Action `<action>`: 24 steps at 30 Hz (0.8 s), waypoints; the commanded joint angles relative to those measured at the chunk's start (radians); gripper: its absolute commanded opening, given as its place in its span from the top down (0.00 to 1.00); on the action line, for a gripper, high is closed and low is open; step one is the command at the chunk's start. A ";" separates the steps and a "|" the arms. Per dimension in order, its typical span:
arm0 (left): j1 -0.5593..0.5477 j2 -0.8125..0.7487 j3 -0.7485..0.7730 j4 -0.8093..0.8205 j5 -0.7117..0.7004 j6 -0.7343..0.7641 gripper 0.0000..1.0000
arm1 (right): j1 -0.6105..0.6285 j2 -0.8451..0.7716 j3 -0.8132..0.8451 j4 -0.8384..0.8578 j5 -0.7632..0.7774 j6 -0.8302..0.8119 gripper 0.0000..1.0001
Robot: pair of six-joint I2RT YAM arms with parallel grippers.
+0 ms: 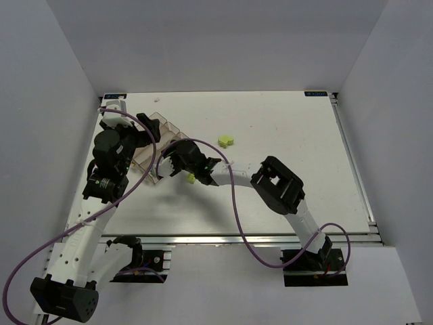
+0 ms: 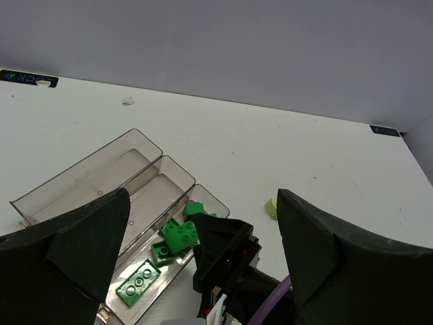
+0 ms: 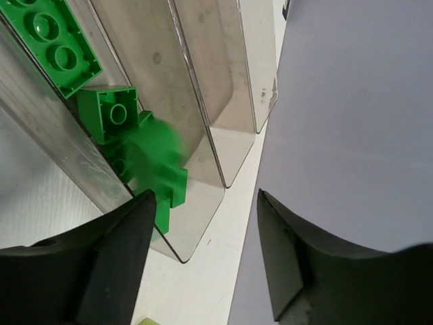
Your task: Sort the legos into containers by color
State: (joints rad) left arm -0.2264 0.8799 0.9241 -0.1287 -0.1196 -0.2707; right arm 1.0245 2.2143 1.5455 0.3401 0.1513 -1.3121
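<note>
**Right tool released over the tray: one colour in, one left out**

Right tool: you have its jaws apart, gripping nothing, above the tray near the left edge of the surface. A green brick shows blurred just below it. It is apparently dropping into the compartment that holds the other green bricks. Left tool hangs wide open and empty over the same tray. The tray's other two compartments hold nothing.

By judgement, green is nearly sorted and lime not begun. One lime brick lies mid-surface toward the far edge. A second lime piece sits just beside the tray, under your right arm. No orange brick is visible.

Both tools crowd the tray, and a purple cable loops along the right arm. Allow for both on your next reach.
</note>
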 commanded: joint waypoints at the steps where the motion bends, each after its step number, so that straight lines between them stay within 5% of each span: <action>1: -0.004 -0.012 -0.004 -0.003 -0.005 0.008 0.02 | 0.006 -0.013 0.042 0.043 0.002 -0.006 0.32; 11: -0.004 -0.010 -0.008 -0.003 -0.026 0.001 0.02 | 0.005 -0.113 -0.060 0.046 0.001 0.019 0.30; 24: -0.005 0.010 -0.021 0.008 0.017 -0.021 0.02 | 0.002 -0.605 -0.421 -0.162 -0.044 0.336 0.26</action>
State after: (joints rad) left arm -0.2264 0.8871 0.9222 -0.1284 -0.1375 -0.2764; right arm 1.0241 1.7008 1.1515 0.2653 0.1234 -1.1217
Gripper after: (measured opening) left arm 0.982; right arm 0.728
